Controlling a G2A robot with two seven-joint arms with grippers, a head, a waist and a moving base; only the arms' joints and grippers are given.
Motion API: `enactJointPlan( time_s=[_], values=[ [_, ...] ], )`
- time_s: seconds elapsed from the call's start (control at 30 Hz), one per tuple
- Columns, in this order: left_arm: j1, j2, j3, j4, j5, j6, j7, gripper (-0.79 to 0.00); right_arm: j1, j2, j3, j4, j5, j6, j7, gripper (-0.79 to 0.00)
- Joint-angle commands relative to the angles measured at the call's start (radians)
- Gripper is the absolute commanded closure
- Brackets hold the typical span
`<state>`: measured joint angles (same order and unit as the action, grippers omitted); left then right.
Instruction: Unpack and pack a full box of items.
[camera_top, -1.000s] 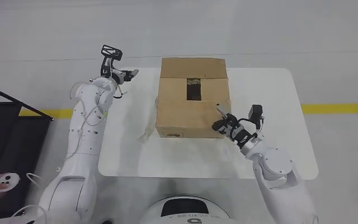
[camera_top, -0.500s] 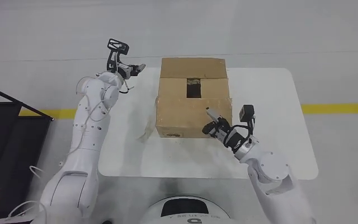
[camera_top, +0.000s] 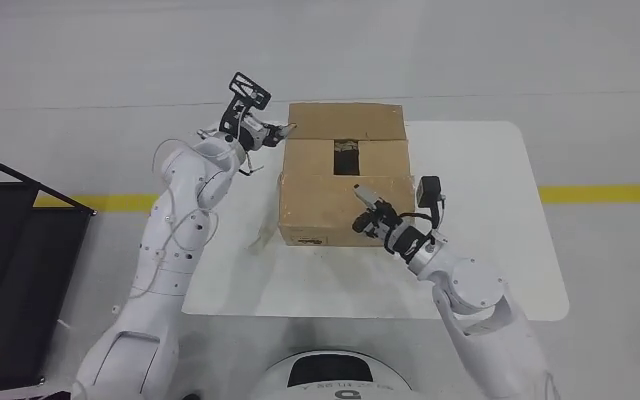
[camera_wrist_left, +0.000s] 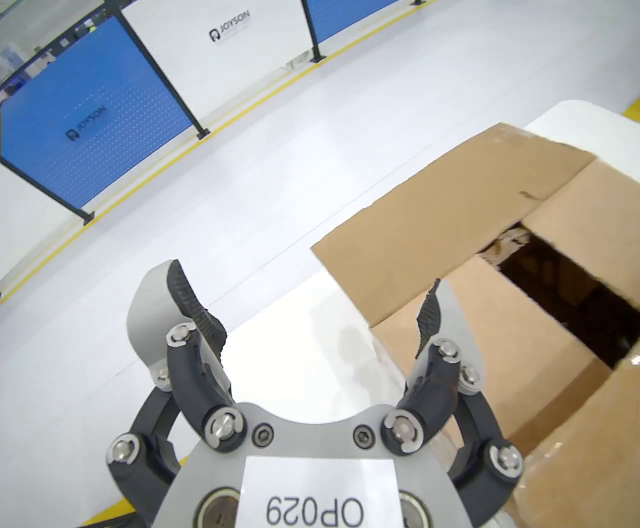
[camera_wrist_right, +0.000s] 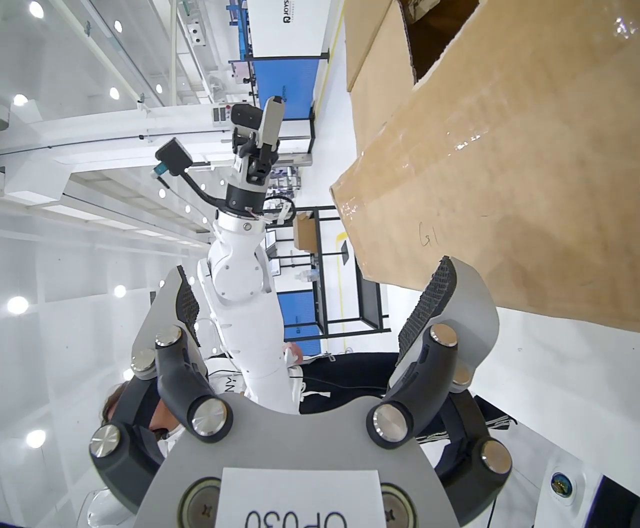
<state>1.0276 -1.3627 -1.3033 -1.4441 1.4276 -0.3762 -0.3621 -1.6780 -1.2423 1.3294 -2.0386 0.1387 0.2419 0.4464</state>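
Cardboard box (camera_top: 345, 170) sits at centre frame in the top view, on the white surface (camera_top: 480, 180). Its top flaps are folded in, leaving a dark rectangular gap; contents cannot be made out. Left hand (camera_top: 275, 133) is at the box's upper-left corner, fingers spread wide, holding nothing. Right hand (camera_top: 362, 207) is at the box's lower-right edge, likewise wide open and empty.

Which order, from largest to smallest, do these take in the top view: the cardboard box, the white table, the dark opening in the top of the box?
1. white table
2. cardboard box
3. dark opening
The differences are plain, so nearness to the camera does not change the order.
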Motion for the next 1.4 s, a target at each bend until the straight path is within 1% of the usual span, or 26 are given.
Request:
enactJointPlan(
  time_s=[0.0,0.03,0.5,0.53,0.57,0.6,0.63,0.67,0.73,0.8,0.83,0.87,0.9,0.97,1.03,1.07,1.13,1.27,1.37],
  values=[
    [0.006,-0.004,-0.020,-0.012,-0.096,0.046,-0.001,-0.785,0.004,0.000,-0.005,-0.002,0.001,0.004,-0.001,-0.785],
    [0.008,-0.007,-0.040,-0.018,-0.152,0.092,0.005,-0.785,0.002,0.000,-0.007,-0.006,0.015,0.013,0.008,-0.785],
    [0.008,-0.007,-0.040,-0.018,-0.152,0.092,0.005,-0.785,0.001,0.001,-0.005,-0.009,0.027,0.019,0.016,-0.785],
    [0.009,-0.006,-0.040,-0.025,-0.122,0.107,0.016,-0.785,0.001,0.001,-0.005,-0.009,0.027,0.019,0.016,-0.785],
    [0.018,-0.004,-0.031,-0.035,-0.057,0.139,0.047,-0.785,0.001,0.001,-0.005,-0.009,0.027,0.019,0.016,-0.785],
    [0.036,-0.006,-0.016,-0.023,0.052,0.272,0.125,-0.785,0.001,0.001,-0.005,-0.009,0.027,0.019,0.016,-0.785],
    [0.038,-0.013,0.003,0.023,0.022,0.304,0.127,-0.785,0.001,0.001,-0.005,-0.009,0.027,0.019,0.016,-0.785],
    [0.018,-0.018,0.004,0.057,-0.020,0.316,0.108,-0.785,0.001,0.001,-0.005,-0.009,0.027,0.019,0.016,-0.785],
    [-0.063,-0.027,0.001,0.191,-0.104,0.331,0.059,-0.785,0.001,0.001,-0.005,-0.009,0.027,0.019,0.016,-0.785],
    [-0.154,-0.037,0.027,0.355,-0.100,0.348,0.032,-0.785,0.001,0.001,-0.005,-0.009,0.027,0.019,0.016,-0.785],
    [-0.200,-0.045,0.047,0.436,-0.129,0.322,0.009,-0.785,0.001,0.001,-0.005,-0.009,0.027,0.019,0.016,-0.785],
    [-0.244,-0.052,0.056,0.513,-0.156,0.313,0.013,-0.785,0.001,0.001,-0.005,-0.009,0.027,0.019,0.016,-0.785],
    [-0.286,-0.059,0.072,0.593,-0.156,0.325,0.019,-0.785,0.001,0.001,-0.005,-0.009,0.027,0.019,0.016,-0.785],
    [-0.365,-0.081,0.104,0.738,-0.226,0.257,-0.019,-0.785,0.001,0.001,-0.005,-0.009,0.027,0.019,0.016,-0.785],
    [-0.434,-0.101,0.154,0.860,-0.204,0.247,-0.034,-0.785,0.001,0.001,-0.005,-0.009,0.027,0.019,0.016,-0.785],
    [-0.461,-0.113,0.172,0.905,-0.216,0.223,-0.039,-0.785,0.001,0.001,-0.005,-0.009,0.027,0.019,0.016,-0.785],
    [-0.504,-0.136,0.206,0.979,-0.225,0.207,-0.032,-0.785,0.001,0.001,-0.005,-0.009,0.027,0.019,0.016,-0.785],
    [-0.559,-0.179,0.241,1.084,-0.279,0.158,-0.022,-0.785,0.001,0.001,-0.005,-0.009,0.027,0.019,0.016,-0.785],
    [-0.587,-0.204,0.257,1.135,-0.301,0.149,-0.004,-0.785,0.001,0.001,-0.005,-0.009,0.027,0.019,0.016,-0.785]
  ],
)
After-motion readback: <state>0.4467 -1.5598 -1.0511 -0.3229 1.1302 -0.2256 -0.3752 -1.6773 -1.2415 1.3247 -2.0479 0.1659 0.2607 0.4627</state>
